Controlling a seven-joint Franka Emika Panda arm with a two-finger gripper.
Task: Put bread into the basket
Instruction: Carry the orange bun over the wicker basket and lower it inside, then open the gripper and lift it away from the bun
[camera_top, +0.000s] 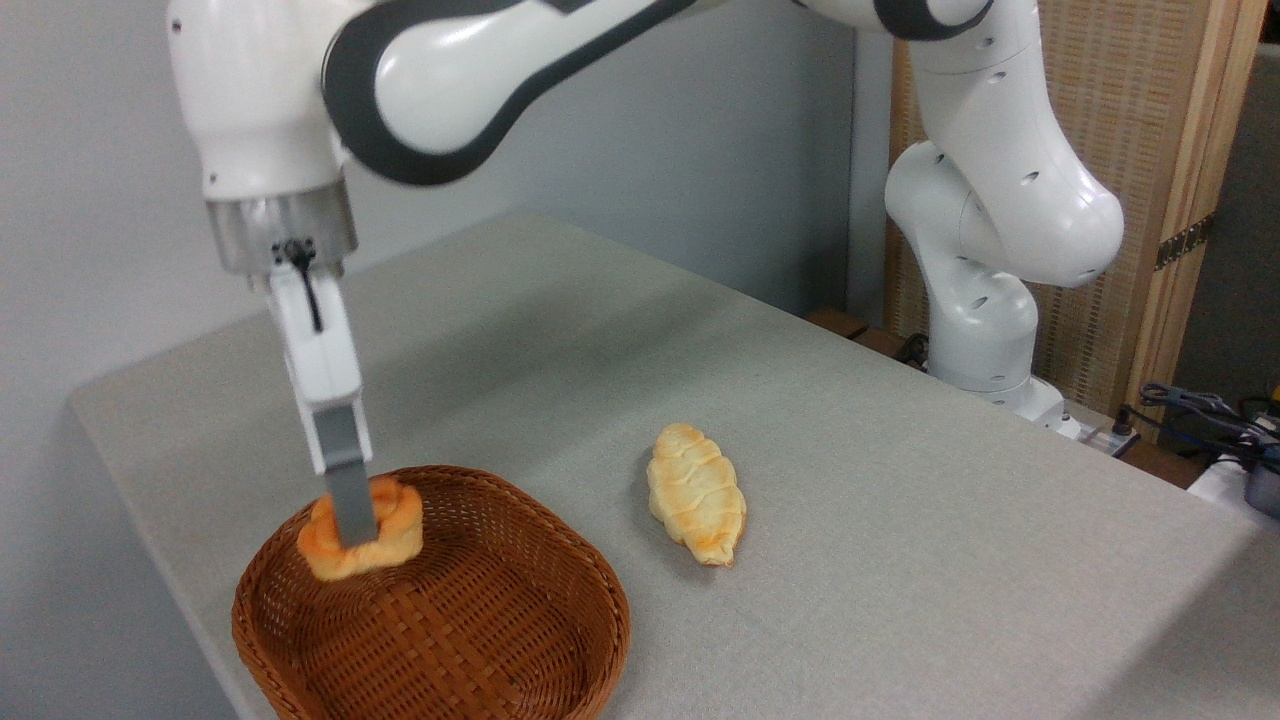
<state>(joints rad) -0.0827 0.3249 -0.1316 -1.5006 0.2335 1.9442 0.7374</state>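
Orange bun: the bread (362, 530) is small and round, with a knot on top, and it sits between the jaws.
Jaws: the gripper (352, 535) comes straight down from above and is closed on the bread; only 1 grey finger (349, 500) shows, in front of the bun, and the other is hidden behind it.
Basket: the brown woven basket (520, 560) lies right under the jaws, and the bun is over its far left part, inside the rim.
Up or down: the bun does not touch the basket floor but hangs above it.
Next move, my guess: the way to go is straight down, not sideways; the jaws only need to lower a little, if at all, and then let go.
Bun shape: it is round, so no side matters when it drops.
Other bread: 1 long pale loaf (696, 492) lies on the grey bench (900, 560), well to the right of the jaws, outside the basket.
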